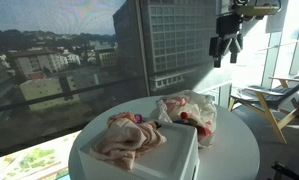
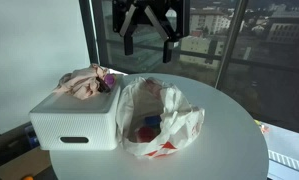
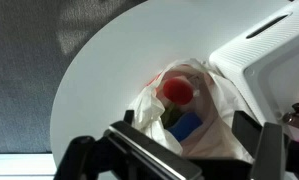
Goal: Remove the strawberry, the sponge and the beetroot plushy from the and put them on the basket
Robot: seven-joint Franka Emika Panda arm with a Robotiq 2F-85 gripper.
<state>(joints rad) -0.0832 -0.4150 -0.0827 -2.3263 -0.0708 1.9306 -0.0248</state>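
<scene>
A white plastic bag (image 3: 221,100) lies open on the round white table (image 3: 99,90). Inside it I see a red strawberry (image 3: 177,90) and a blue sponge (image 3: 188,126), with something dark green beside them. The bag shows in both exterior views (image 1: 189,115) (image 2: 161,115). A pink cloth lies on the white basket (image 2: 77,125), beside a small purple thing, possibly the beetroot plushy. My gripper (image 3: 186,122) (image 1: 227,48) (image 2: 149,45) is open and empty, high above the bag.
The white basket (image 1: 144,160) stands right beside the bag and takes up one side of the table. Large windows surround the table. A wooden chair (image 1: 274,100) stands beyond the table's edge.
</scene>
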